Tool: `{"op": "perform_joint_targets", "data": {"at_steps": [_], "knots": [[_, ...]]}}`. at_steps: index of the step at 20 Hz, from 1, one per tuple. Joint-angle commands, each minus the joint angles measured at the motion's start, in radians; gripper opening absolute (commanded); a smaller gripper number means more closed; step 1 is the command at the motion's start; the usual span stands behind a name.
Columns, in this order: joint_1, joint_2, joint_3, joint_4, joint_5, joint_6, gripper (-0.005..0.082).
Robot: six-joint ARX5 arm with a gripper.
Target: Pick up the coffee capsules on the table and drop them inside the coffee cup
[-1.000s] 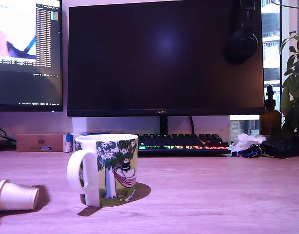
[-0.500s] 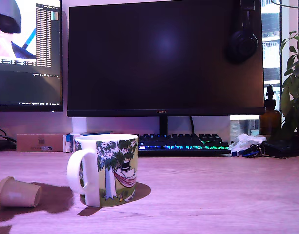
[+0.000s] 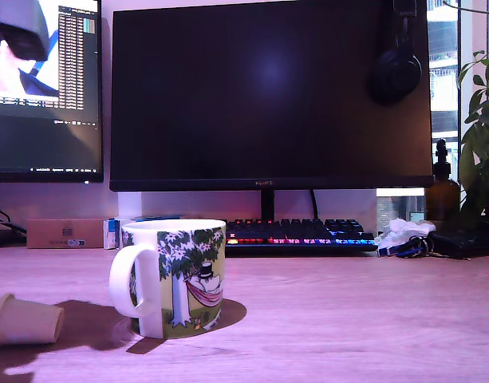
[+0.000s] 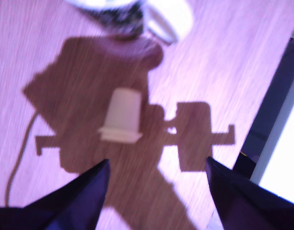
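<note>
At the exterior view's far left, one pale coffee capsule (image 3: 22,321) is seen lying on its side on the wooden table (image 3: 348,319), inside a dark shadow. Just to its right the coffee cup (image 3: 171,278) is stood upright, handle toward the capsule. In the wrist view the gripper (image 4: 156,175) is held wide apart above the capsule (image 4: 121,116), nothing grasped

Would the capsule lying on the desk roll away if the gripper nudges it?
Likely: the capsule lies on its side on smooth wood, so it could roll in a curve, being tapered. It looks small and light, so the open gripper may easily push it.
</note>
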Motion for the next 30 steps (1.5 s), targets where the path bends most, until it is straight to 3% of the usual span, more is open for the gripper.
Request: {"op": "perform_joint_targets", "data": {"at_steps": [1, 7, 12, 30], "knots": [[-0.012, 0.029, 0.011, 0.018, 0.001, -0.002, 0.0581], [-0.039, 0.172, 0.031, 0.057, -0.045, 0.002, 0.0581], [-0.039, 0.230, 0.085, 0.080, -0.087, 0.049, 0.0581], [-0.036, 0.393, 0.094, 0.146, -0.079, 0.103, 0.0581]]}}
